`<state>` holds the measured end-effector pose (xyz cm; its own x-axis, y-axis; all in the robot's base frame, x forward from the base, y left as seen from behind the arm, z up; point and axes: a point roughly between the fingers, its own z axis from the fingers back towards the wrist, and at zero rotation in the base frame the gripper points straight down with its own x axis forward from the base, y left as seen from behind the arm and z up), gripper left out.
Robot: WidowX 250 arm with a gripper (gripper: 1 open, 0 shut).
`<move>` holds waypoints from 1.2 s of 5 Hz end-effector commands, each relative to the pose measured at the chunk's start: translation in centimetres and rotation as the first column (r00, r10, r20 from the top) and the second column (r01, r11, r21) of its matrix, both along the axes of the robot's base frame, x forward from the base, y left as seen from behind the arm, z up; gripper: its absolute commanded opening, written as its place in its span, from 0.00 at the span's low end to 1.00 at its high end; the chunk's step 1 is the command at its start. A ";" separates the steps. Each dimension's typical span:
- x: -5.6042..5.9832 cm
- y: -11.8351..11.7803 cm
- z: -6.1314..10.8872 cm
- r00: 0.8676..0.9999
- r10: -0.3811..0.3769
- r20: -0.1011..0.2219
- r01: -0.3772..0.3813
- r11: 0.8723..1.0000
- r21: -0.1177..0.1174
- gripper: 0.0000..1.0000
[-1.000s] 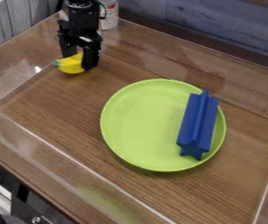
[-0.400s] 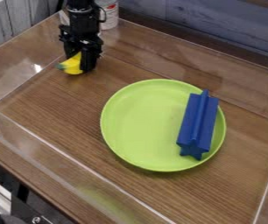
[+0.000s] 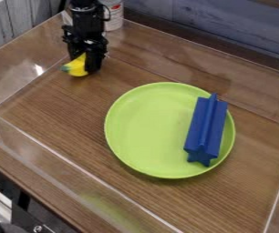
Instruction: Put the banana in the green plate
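Lying crosswise between tool (image 3: pixel 84 60) fingers: banana (image 3: pixel 75 65)

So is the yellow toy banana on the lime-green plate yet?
No, the yellow toy banana is between my gripper fingers, away from the lime-green plate, which holds only a blue ridged block.

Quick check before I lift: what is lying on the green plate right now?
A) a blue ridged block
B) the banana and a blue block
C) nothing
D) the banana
A: only the blue ridged block lies on the green plate; the banana is on the table at the gripper.
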<state>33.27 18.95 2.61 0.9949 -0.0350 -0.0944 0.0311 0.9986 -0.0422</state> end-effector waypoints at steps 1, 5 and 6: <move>0.7 0.8 2.0 0.998 0.011 0.054 -0.012 1.000 0.018 0.00; 0.7 -0.7 4.5 0.997 0.031 0.072 -0.030 0.999 -0.014 0.00; 0.5 -1.9 6.2 0.996 0.034 0.086 -0.032 0.999 -0.023 0.00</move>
